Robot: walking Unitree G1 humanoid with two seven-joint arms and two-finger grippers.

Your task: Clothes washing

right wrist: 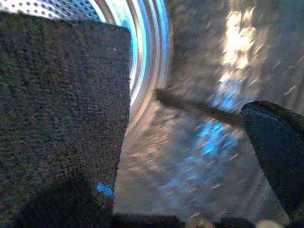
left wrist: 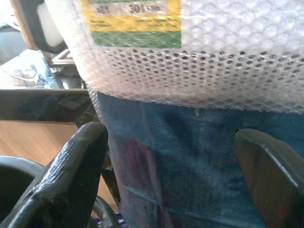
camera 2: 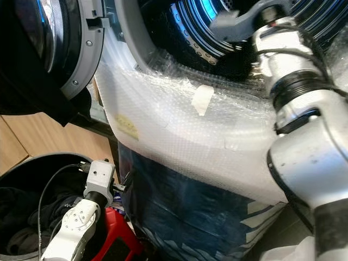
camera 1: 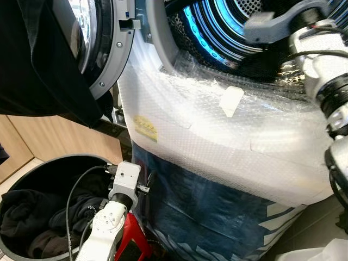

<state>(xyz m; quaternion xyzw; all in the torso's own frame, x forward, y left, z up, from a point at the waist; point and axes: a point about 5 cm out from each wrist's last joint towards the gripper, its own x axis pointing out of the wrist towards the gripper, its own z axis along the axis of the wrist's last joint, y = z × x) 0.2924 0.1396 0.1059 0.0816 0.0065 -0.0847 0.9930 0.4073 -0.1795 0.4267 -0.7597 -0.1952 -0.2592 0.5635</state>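
Right gripper [right wrist: 199, 123] reaches into the drum [camera 1: 228, 27] mouth, fingers parted — dark cloth [right wrist: 61, 109] hangs against one finger, grasp uncertain. Remaining dark clothes [camera 1: 32, 223] lie in the bin [camera 1: 16, 187], just below the unclenched left gripper [left wrist: 171, 156] — the nearer arm.

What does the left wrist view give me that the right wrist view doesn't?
Left wrist view: the washer's bubble-wrapped white front with a yellow-and-green label, blue plastic film below, and the left gripper open before it. Right wrist view: the perforated steel drum lit blue, and a dark knitted cloth over one side of the right gripper. Both share the same washing machine, seen outside and inside.
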